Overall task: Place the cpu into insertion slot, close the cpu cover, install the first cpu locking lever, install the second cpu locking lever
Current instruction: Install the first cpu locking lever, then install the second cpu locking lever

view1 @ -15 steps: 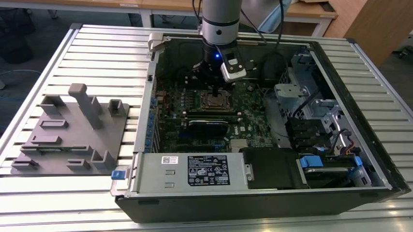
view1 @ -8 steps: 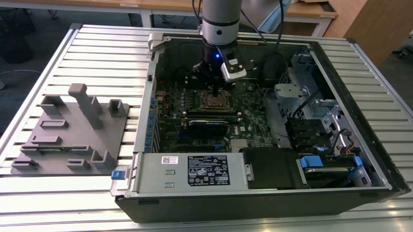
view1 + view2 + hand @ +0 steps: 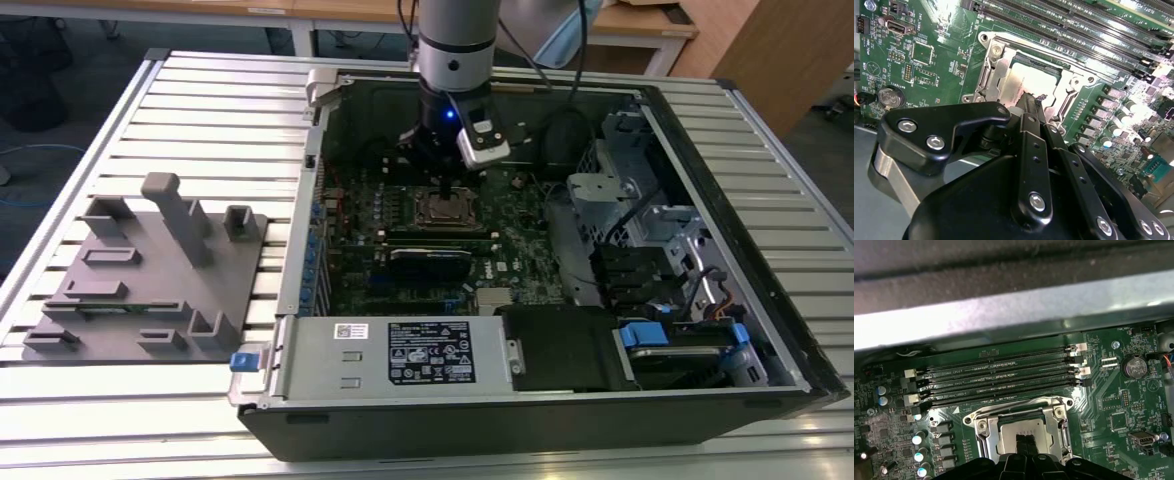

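Black jaws (image 3: 1026, 446) pressed together, tips down on the cpu (image 3: 1021, 432) in its socket.

I see the two fingers (image 3: 1030, 107) side by side with no gap, gripping nothing, their tips meeting the pale silvery chip at lower centre of the first wrist view. The chip lies flat in the insertion slot (image 3: 1029, 82), with the cpu cover (image 3: 985, 432) folded down as a silvery frame around it, screws at its corners. Just above the socket in that frame run the long black memory slots (image 3: 999, 372), and a coin battery (image 3: 1134, 366) sits at right. In the exterior view the arm (image 3: 454, 60) hangs at upper centre inside the open computer case (image 3: 747, 330), which rests on the slatted metal counter (image 3: 200, 100); a grey fixture block (image 3: 140, 275) stands at left, well apart.
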Robot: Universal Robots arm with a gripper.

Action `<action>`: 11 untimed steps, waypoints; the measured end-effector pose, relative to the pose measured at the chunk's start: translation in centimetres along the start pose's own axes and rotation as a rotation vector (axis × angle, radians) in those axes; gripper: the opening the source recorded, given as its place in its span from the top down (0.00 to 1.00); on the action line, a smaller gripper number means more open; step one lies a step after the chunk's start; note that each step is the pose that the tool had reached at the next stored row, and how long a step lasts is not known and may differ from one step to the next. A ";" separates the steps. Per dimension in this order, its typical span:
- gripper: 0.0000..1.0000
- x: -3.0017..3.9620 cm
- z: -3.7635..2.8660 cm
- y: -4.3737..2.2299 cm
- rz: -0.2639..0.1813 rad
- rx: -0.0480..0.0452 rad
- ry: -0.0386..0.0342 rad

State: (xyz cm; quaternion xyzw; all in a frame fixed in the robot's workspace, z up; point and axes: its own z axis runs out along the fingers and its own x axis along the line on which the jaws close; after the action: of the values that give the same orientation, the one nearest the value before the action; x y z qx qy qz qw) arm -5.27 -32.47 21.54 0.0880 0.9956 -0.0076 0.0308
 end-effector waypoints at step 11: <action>0.89 -0.06 -0.99 -0.01 0.000 -0.0001 0.0000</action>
State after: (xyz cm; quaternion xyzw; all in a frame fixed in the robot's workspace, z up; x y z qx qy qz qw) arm -5.26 -32.47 22.53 0.0880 0.9956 -0.0076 0.0309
